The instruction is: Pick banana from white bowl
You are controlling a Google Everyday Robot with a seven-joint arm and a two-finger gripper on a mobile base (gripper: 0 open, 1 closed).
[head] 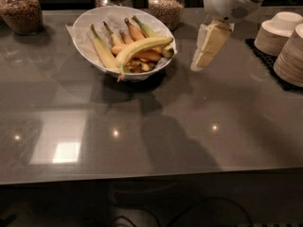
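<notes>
Sitting in approach phase, pick not yet made. Cream-coloured end effector hanging above the grey glossy table, just beside the large oval white paper-lined bowl, pointing down and slightly toward it, touching nothing. Cannot tell whether released or clenched; carrying nothing visible. Long, thick, curved pale yellow-green banana lying on top of the pile inside that bowl, running diagonally, thin brownish stem end reaching the front rim, resting across smaller orange-brown bananas. Straighter yellow-green banana lying on the side away from the end effector. Judging the next move: travelling across over the bowl, turning the wrist to straddle the target's width near mid-length, then descending onto the top fruit only. Watching the near rim and the neighbours underneath.
</notes>
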